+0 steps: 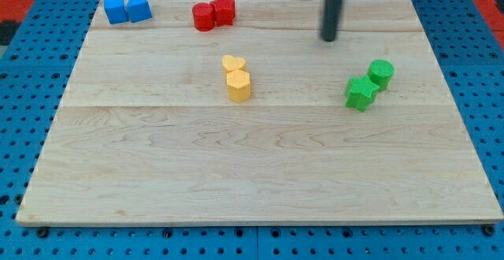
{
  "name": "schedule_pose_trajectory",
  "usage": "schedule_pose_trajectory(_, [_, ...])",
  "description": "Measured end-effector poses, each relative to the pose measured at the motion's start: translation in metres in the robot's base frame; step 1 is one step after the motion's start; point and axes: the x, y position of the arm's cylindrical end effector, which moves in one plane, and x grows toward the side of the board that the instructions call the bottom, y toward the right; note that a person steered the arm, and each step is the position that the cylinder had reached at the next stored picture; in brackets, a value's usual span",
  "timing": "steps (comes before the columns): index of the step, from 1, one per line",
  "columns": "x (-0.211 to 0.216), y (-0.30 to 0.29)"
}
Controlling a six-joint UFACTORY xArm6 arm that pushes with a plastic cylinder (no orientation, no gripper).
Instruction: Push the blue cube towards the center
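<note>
The blue cube (116,9) sits at the board's top left corner, touching a second blue block (138,9) on its right. My tip (328,39) is near the view's top, right of centre, far to the right of the blue blocks and touching no block.
Two red blocks (213,13) sit together at the top, left of my tip. A yellow heart (233,63) and a yellow hexagon (239,85) sit near the centre. A green star (361,93) and a green cylinder (381,73) sit at the right. The wooden board (252,173) lies on a blue pegboard.
</note>
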Motion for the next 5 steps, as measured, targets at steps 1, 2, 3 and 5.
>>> schedule_pose_trajectory(1, [-0.031, -0.021])
schedule_pose_trajectory(2, [-0.078, -0.064])
schedule_pose_trajectory(3, [-0.103, -0.100])
schedule_pose_trajectory(5, [-0.103, -0.116])
